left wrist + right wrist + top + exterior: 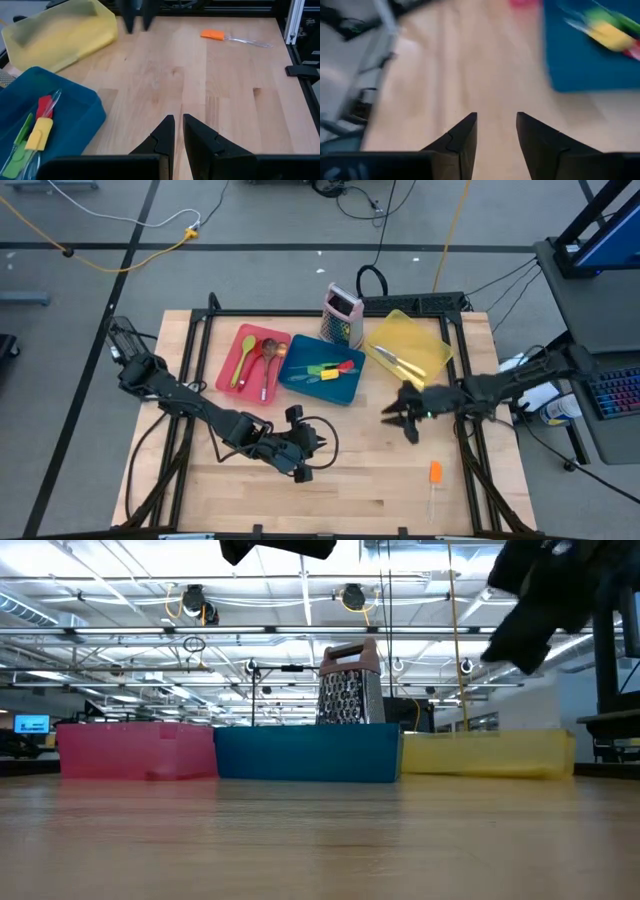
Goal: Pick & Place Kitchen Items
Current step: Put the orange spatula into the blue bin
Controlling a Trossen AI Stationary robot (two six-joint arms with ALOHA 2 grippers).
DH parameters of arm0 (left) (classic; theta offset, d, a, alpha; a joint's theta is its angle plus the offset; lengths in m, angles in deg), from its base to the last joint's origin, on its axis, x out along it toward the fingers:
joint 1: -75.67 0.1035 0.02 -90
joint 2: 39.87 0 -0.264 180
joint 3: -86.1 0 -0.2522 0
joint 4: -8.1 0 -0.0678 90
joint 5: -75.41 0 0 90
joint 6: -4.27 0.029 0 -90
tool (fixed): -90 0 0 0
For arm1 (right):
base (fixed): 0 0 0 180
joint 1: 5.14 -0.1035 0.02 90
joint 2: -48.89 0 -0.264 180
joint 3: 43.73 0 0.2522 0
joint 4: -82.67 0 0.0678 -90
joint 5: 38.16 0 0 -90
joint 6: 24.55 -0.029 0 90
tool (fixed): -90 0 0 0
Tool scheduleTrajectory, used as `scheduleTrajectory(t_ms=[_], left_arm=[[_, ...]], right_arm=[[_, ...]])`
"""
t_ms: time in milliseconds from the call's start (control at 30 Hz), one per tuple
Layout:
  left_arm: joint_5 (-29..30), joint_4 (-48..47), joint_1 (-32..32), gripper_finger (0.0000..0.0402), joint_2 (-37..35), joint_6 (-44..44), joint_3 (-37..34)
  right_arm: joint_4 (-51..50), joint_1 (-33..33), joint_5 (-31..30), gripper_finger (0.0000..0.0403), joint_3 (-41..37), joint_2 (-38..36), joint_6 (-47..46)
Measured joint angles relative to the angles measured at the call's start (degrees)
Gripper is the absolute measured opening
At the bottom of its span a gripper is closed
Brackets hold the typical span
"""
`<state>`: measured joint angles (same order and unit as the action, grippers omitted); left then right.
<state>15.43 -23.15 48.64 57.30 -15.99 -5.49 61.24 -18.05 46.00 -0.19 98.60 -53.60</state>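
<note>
An orange spatula (pixel 435 471) with a clear handle lies flat on the bare wood near the table's right near corner; the left wrist view shows this orange spatula (pixel 212 34) too. More utensils lie in three trays: spoons in the red tray (pixel 247 372), green, yellow and red spatulas in the blue tray (pixel 340 390), cutlery in the yellow tray (pixel 425 340). My right gripper (pixel 398 420) hovers open above the wood between the yellow tray and the orange spatula, holding nothing. My left gripper (pixel 178 127) sits high over the table's middle, its fingers all but shut and empty.
An upright metal grater (pixel 342 315) with a pink top stands behind the blue tray at the far edge. The three trays sit side by side along the far half. Bare wood (pixel 360 490) spreads across the near half. Black frame rails run along the table's left and right sides.
</note>
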Motion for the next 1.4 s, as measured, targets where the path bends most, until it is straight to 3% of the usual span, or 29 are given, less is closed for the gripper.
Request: scheduleTrajectory(t_ms=[133, 233, 433, 567, 633, 733, 933, 1233, 1400], left_arm=[[0.0, 0.3, 0.0, 0.0042, 0.0, -0.9, 0.0], [0.0, 0.5, 0.0, 0.0042, 0.0, -1.2, 0.0], [0.0, 0.8, 0.0, 0.0042, 0.0, -1.2, 0.0], [0.0, 0.8, 0.0, 0.0042, 0.0, -1.2, 0.0], [-0.1, 0.8, 0.0, 0.0042, 0.0, -1.0, 0.0], [-0.1, 0.8, 0.0, 0.0042, 0.0, -1.0, 0.0], [-0.1, 1.0, 0.0, 0.0042, 0.0, -1.0, 0.0], [-0.2, 1.0, -0.5, 0.0042, 0.0, 2.5, 0.0], [-0.2, 1.1, -0.7, 0.0042, 0.0, 5.4, 0.0]], right_arm=[[8.7, -10.9, -9.5, 0.0129, 0.1, 0.8, -2.2], [9.6, -17.4, -15.1, 0.0129, 2.7, 3.1, -2.3], [5.2, -26.5, -21.3, 0.0129, 14.2, 13.2, -2.7], [-6.8, -29.4, -21.2, 0.0129, 24.1, 22.6, -10.9], [-13.9, -30.4, -19.3, 0.0129, 27.9, 27.3, -18.8], [-21.6, -31.8, -10.4, 0.0129, 30.9, 32.6, -31.2], [-28.7, -35.5, 6.4, 0.0129, 29.4, 37.0, -59.4], [-34.6, -40.4, 11.0, 0.0129, 20.0, 35.4, -95.2], [-34.0, -39.5, 11.8, 0.013, 15.9, 34.7, -99.7]])
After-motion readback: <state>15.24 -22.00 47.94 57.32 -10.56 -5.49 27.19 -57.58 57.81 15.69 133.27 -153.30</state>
